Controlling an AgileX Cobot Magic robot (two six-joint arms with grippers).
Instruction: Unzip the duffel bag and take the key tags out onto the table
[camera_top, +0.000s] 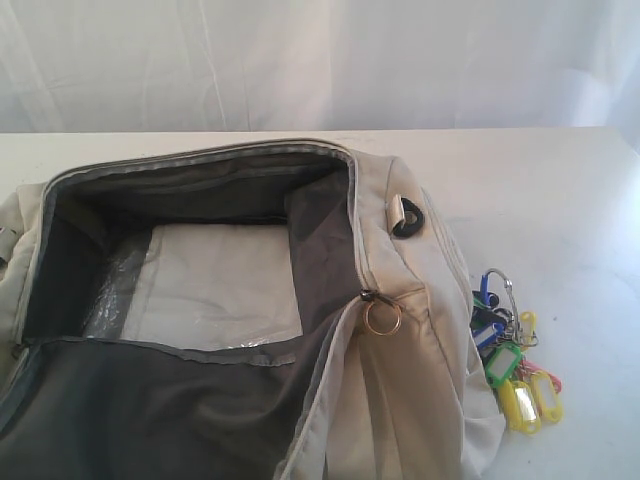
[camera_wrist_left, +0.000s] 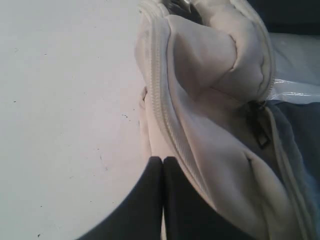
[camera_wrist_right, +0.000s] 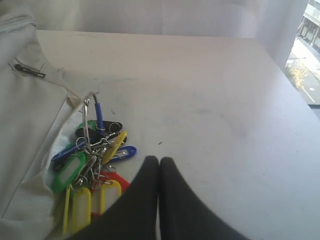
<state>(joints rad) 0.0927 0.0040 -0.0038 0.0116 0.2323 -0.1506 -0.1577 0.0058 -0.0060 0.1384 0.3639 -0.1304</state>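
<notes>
The cream duffel bag (camera_top: 400, 400) lies unzipped with its dark grey lining (camera_top: 150, 420) showing; its metal ring pull (camera_top: 382, 317) hangs at the right end. The key tags (camera_top: 512, 350), a bunch in yellow, green, red, blue and black, rest on the white table (camera_top: 560, 200) just right of the bag. In the right wrist view the key tags (camera_wrist_right: 92, 165) lie beside my right gripper (camera_wrist_right: 159, 160), which is shut and empty. My left gripper (camera_wrist_left: 163, 160) is shut on the fabric at the bag's end (camera_wrist_left: 200, 100) and zipper seam (camera_wrist_left: 162, 100). Neither gripper shows in the exterior view.
A clear plastic-covered panel (camera_top: 225, 285) lies on the bag's floor. A black D-ring (camera_top: 410, 215) sits on the bag's right end. White curtain (camera_top: 320, 60) backs the table. Bare tabletop (camera_wrist_right: 225, 100) stretches beyond the key tags.
</notes>
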